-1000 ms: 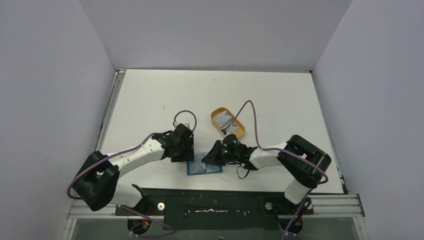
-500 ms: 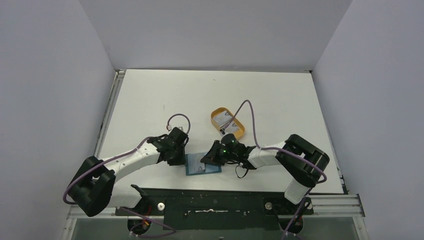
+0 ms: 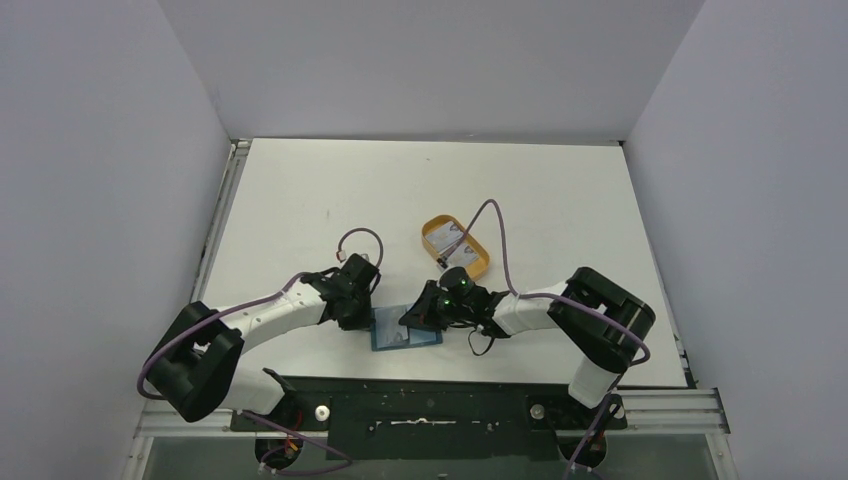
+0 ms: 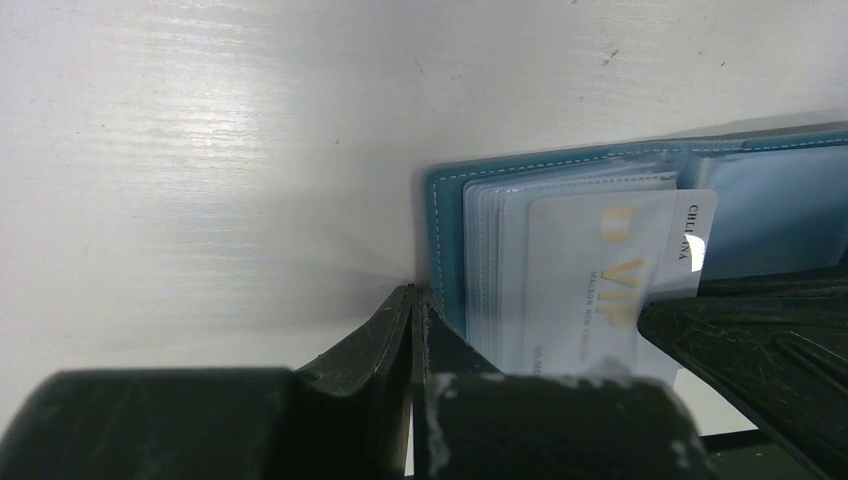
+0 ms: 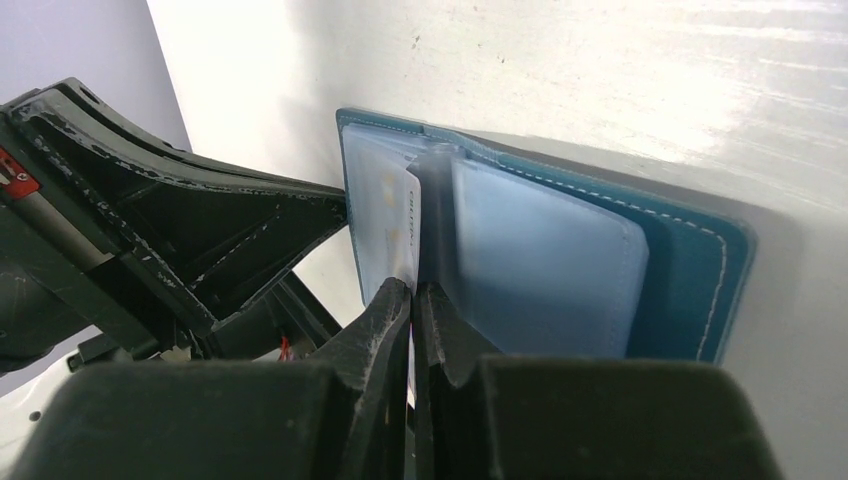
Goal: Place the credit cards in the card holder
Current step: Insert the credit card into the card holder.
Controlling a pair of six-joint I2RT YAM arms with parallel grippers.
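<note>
The card holder (image 3: pixel 398 340) lies open near the table's front edge, teal outside (image 4: pixel 445 230) and light blue with clear pockets inside (image 5: pixel 540 260). A silvery credit card (image 4: pixel 590 270) with gold print sits partly inside a pocket. Its edge (image 5: pixel 392 220) runs down between the fingertips of my right gripper (image 5: pixel 412 287), which is shut on it over the holder's right half (image 3: pixel 418 318). My left gripper (image 4: pixel 412 292) is shut with nothing in it. Its tips are at the holder's left edge (image 3: pixel 367 318). More credit cards (image 3: pixel 442 240) lie in the orange tray.
The orange-tan oval tray (image 3: pixel 478 264) stands behind the holder, just beyond my right wrist. Purple cables loop over both arms. White walls close the table on three sides, and a metal rail runs along its left edge (image 3: pixel 222 225).
My left gripper has closed from half open and shifted slightly back and down to the holder's left edge. My right gripper has stayed shut on the card, hardly moving.
</note>
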